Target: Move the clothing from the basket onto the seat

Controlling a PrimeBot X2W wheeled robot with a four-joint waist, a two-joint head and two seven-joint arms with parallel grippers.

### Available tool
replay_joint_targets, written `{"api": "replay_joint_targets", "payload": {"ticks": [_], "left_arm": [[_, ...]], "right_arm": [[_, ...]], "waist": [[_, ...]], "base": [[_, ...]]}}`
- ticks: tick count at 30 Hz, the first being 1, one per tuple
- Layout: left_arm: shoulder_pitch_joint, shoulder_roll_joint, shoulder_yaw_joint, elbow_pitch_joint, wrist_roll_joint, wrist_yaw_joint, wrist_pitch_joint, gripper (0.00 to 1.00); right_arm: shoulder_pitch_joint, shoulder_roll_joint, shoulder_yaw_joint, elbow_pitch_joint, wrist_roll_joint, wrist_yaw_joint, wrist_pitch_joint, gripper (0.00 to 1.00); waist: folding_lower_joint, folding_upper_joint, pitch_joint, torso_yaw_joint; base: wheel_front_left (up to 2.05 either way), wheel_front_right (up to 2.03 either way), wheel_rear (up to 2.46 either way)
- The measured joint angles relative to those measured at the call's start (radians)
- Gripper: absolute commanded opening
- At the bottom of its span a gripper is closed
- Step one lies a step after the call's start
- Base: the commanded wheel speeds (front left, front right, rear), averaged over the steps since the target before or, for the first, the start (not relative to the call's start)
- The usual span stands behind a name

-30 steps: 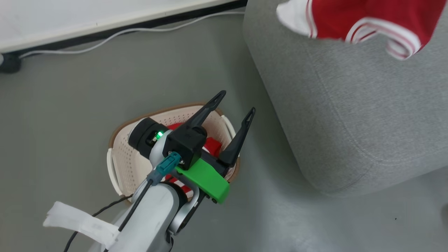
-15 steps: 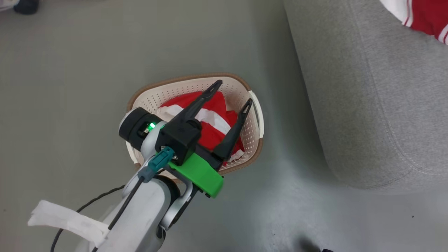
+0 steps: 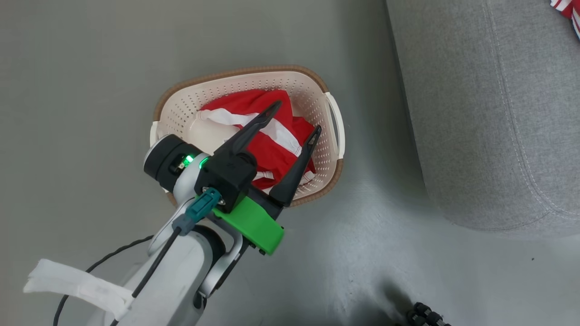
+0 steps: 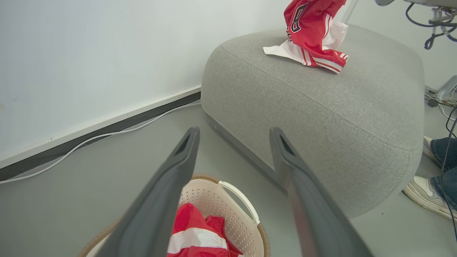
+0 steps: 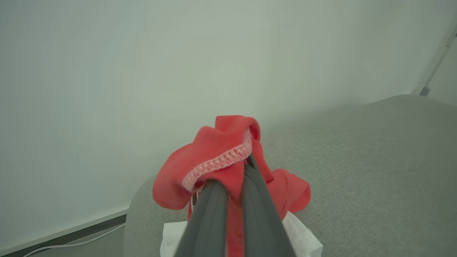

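My left gripper (image 3: 297, 117) hangs above the basket (image 3: 290, 74) with its two fingers spread wide and nothing between them. Under it, in the middle of the head view, a red garment (image 3: 267, 136) with a broad white stripe lies crumpled inside the basket; I cannot tell whether it is one piece or several. My right gripper (image 5: 234, 178) has its fingers pressed together on the hem of a second garment (image 4: 310, 32), red with white trim and a dark figure 8. It hangs down at the top of the left wrist view and its lower white part lies on the seat (image 4: 321, 107). The basket is cream, perforated, with a brown rim, and stands on a smooth grey floor (image 3: 90, 90) beside the seat. Behind is a white wall (image 4: 89, 53) with a dark baseboard and a white cable (image 4: 89, 137) along it. At the right edge, a person's white shoe (image 4: 425, 192) shows. I count one basket, one seat and two grippers.
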Motion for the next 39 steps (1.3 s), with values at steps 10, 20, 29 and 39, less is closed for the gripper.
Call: {"api": "replay_joint_targets", "payload": {"ticks": [10,20,29,39], "left_arm": [[0.0,0.018,0.01,-0.003,0.0,0.001,0.004,1.0],[0.0,0.019,0.021,0.009,-0.001,0.001,-0.007,1.0],[0.003,0.017,0.056,0.064,-0.018,0.001,-0.067,1.0],[0.049,-0.005,0.073,0.149,-0.048,0.001,-0.147,1.0]], "right_arm": [[0.078,0.117,0.04,0.113,0.002,0.0,-0.078,0.0],[0.098,0.155,0.09,0.173,-0.025,0.006,-0.132,1.0],[0.127,0.186,0.113,0.143,-0.053,0.04,-0.155,1.0],[0.221,0.182,0.096,0.018,-0.085,0.058,-0.155,1.0]], "waist": [[0.0,0.0,0.039,-0.015],[-0.0001,0.0,0.027,-0.017],[-0.0001,0.0,-0.015,-0.027],[-0.0002,0.0,-0.119,-0.033]], "base": [[0.0,0.0,0.0],[0.0,0.0,0.0],[0.0,0.0,0.0],[0.0,0.0,0.0]]}}
